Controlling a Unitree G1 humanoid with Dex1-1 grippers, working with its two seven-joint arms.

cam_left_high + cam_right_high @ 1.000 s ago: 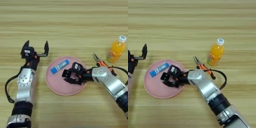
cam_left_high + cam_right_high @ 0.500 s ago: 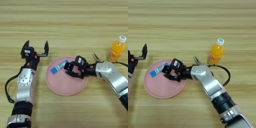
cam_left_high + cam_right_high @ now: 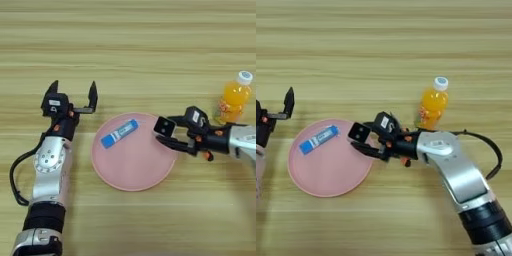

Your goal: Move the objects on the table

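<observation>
**A:** Holding the black-and-white cube (image 3: 164, 125) at the right rim of the pink plate (image 3: 132, 175), your right gripper (image 3: 170, 134) has its two black fingers clamped on it, one above and one below. The cube looks to be lifted over the rim, though I cannot tell for certain that it is clear of the plate.

**B:** And the other objects you have to move?

**A:** The blue-and-white tube (image 3: 119, 133) lies flat on the far-left part of the plate, slanted, well apart from the cube. The orange-drink bottle (image 3: 233, 97) stands upright on the wooden table (image 3: 128, 45), far right, just beyond your right forearm.

**B:** How will each one handle?

**A:** I judge the cube light and stiff, with flat faces, so your pinch across opposite faces should hold; a corner grip could let it twist. The tube looks stiff and light; take it across its narrow middle, gently, or it may skid on the smooth plate. The bottle is probably the heaviest and top-heavy, with a slick round body; grasp it around the body below the white cap, and mind your elbow near it.

**B:** Your left side?

**A:** Your left gripper (image 3: 71, 96) hangs idle above the table just left of the plate, fingers spread and grasping nothing.
</observation>
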